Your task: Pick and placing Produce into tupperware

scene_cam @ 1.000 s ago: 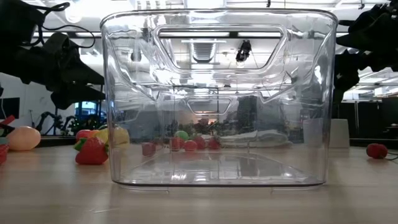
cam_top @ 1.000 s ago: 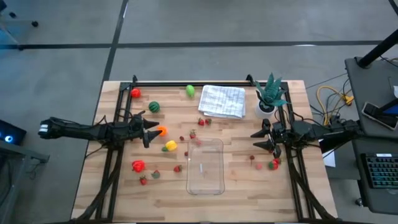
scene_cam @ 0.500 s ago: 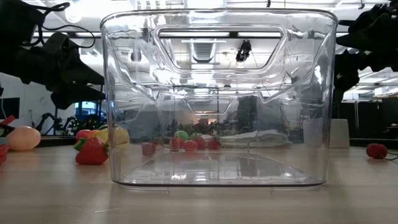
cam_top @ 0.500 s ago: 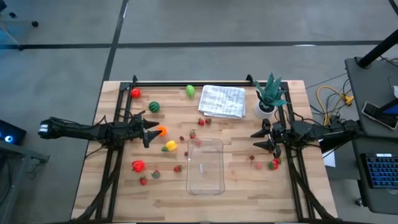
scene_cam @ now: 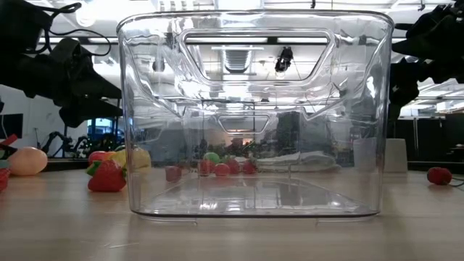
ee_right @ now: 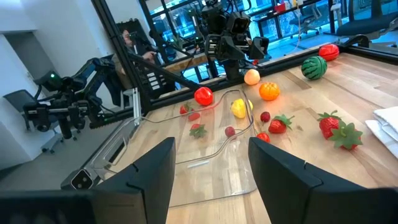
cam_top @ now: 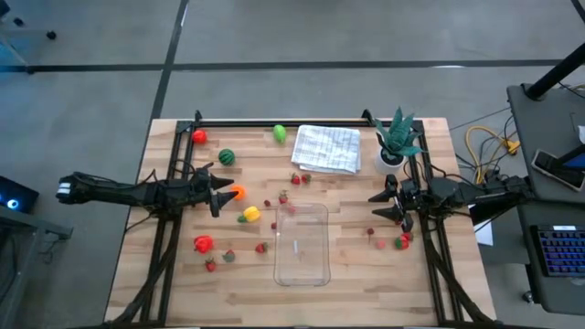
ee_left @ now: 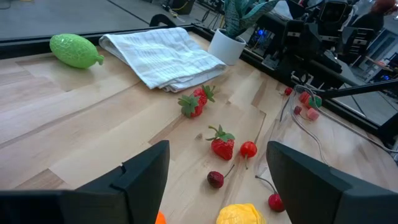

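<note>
Though a second separates the earliest high view from this one, nothing has moved, so the task has not advanced: the tupperware (cam_top: pixel 303 244) sits empty at the middle of the surface (cam_top: pixel 183 292), produce scattered around it. The left gripper (cam_top: pixel 222 191) hangs beside the orange fruit (cam_top: pixel 238 192), the right gripper (cam_top: pixel 384 206) near red pieces (cam_top: pixel 400 242) by the plant (cam_top: pixel 396 137).

Low view: the tupperware (scene_cam: pixel 254 116) is empty; a strawberry (scene_cam: pixel 107 176) lies just outside its wall.

Left wrist view: fingers (ee_left: pixel 146 174) apart, holding nothing, above the yellow fruit (ee_left: pixel 241 214); the cloth (ee_left: pixel 163 57) and lime-green fruit (ee_left: pixel 76 50) lie beyond.

Right wrist view: fingers (ee_right: pixel 152 171) apart short of the tupperware rim (ee_right: pixel 186 163)
</note>
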